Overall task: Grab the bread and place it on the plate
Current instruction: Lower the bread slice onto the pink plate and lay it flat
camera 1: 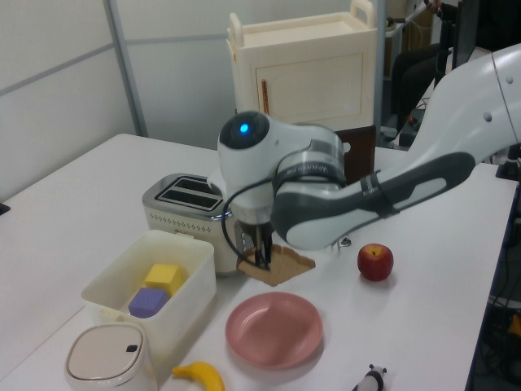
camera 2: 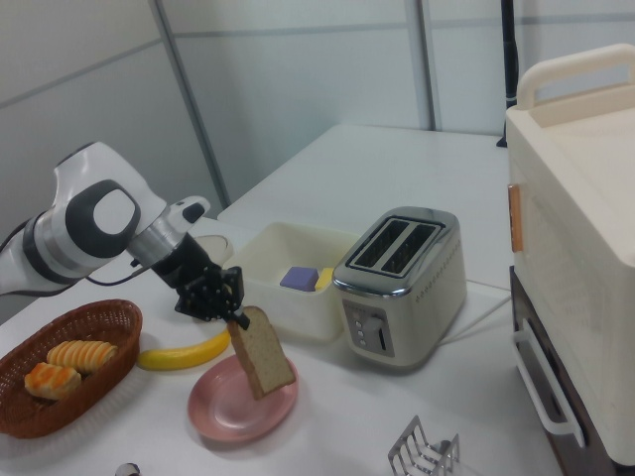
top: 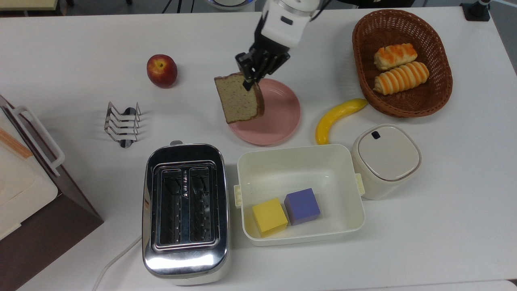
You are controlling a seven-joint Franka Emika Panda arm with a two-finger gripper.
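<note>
Top view: gripper (top: 249, 82) clenched on top corner of bread (top: 238, 98); slice hangs tilted over the top view's left rim of plate (top: 282, 117).
Left view: bread (camera 1: 277, 262) clear above plate (camera 1: 274, 330), toaster (camera 1: 191, 208) just behind.
Right view: slice (camera 2: 262, 352) dangles by one corner above plate (camera 2: 233, 416).
Risk: corner pinch may tear or slip; release here could drop slice half off rim.
</note>
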